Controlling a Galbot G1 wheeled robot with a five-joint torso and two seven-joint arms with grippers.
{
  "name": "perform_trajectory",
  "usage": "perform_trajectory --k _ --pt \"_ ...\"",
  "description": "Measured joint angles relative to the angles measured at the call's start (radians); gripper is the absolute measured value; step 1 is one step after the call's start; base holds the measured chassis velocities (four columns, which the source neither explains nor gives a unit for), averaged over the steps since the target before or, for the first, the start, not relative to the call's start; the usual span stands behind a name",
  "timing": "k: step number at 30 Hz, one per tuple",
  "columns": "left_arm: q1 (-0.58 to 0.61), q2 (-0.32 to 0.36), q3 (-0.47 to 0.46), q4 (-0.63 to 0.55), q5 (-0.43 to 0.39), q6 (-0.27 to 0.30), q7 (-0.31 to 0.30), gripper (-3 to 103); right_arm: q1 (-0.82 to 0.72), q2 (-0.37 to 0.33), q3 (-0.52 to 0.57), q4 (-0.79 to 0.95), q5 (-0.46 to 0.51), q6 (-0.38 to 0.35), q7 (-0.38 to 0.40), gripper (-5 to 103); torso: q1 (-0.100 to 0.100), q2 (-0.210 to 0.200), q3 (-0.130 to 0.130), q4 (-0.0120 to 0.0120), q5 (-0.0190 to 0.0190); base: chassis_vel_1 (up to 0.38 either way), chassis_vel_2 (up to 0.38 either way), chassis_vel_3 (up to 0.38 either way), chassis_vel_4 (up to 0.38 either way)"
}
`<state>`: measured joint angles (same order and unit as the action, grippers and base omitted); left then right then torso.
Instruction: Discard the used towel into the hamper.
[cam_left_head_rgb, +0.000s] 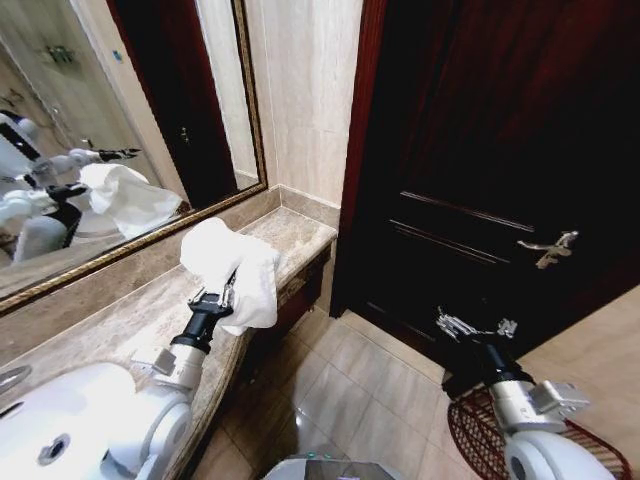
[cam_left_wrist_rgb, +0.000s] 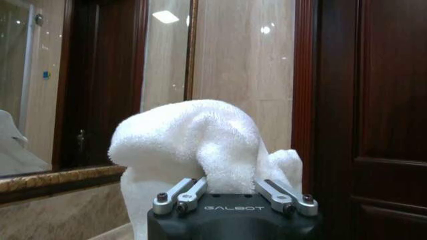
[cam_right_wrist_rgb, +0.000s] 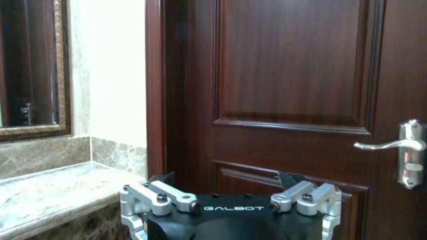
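The towel (cam_left_head_rgb: 235, 270) is white, thick terry cloth, bunched into a soft lump with one end hanging down. The left gripper (cam_left_head_rgb: 222, 298) is closed on its lower folds and holds it in the air above the marble counter (cam_left_head_rgb: 120, 315), near the counter's front edge. In the left wrist view the cloth (cam_left_wrist_rgb: 193, 145) bulges over the metal fingers (cam_left_wrist_rgb: 180, 192) and hides their tips.

The hamper (cam_left_head_rgb: 470, 430) stands on the tiled floor (cam_left_head_rgb: 370, 380), well apart from the counter, on the robot's right side and near the dark wooden door (cam_left_head_rgb: 480, 150). It is a round basket of reddish-brown wire with open weave, and the right arm covers a part of it.

I judge the step in hand is to carry the towel across to the hamper. To do it well, the grip should remain firm, because the loose cloth can slip, and the hanging end should pass clear of the counter's edge. The release should come when the whole lump is over the middle of the rim, as the weave can catch a trailing corner.

The right gripper (cam_left_head_rgb: 478, 326) waits with its fingers apart and holding nothing, above the hamper and before the door, whose polished panels carry a silver lever handle (cam_right_wrist_rgb: 400, 147). Behind the counter hangs a gold-framed mirror (cam_left_head_rgb: 150, 100).
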<state>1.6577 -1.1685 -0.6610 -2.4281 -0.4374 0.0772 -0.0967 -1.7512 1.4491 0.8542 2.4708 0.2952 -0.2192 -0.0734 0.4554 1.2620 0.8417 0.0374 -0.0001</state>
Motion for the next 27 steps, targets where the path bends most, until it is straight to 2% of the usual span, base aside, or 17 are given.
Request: perform_trajectory --k 13,27 --pt "-0.016 -0.003 0.03 0.026 0.026 -0.004 0.0 15 -0.006 0.004 0.0 -0.013 -0.005 0.03 0.0 100 -0.001 0.0 0.0 0.0001 0.0001 0.13 -0.125 -0.122 0.134" --pt "-0.024 0.0 0.037 0.036 0.031 -0.009 -0.001 15 0.003 0.011 -0.014 -0.016 -0.011 0.044 0.0 100 0.0 0.0 0.0 0.0 0.0002 -0.012 -0.018 -0.021 -0.004"
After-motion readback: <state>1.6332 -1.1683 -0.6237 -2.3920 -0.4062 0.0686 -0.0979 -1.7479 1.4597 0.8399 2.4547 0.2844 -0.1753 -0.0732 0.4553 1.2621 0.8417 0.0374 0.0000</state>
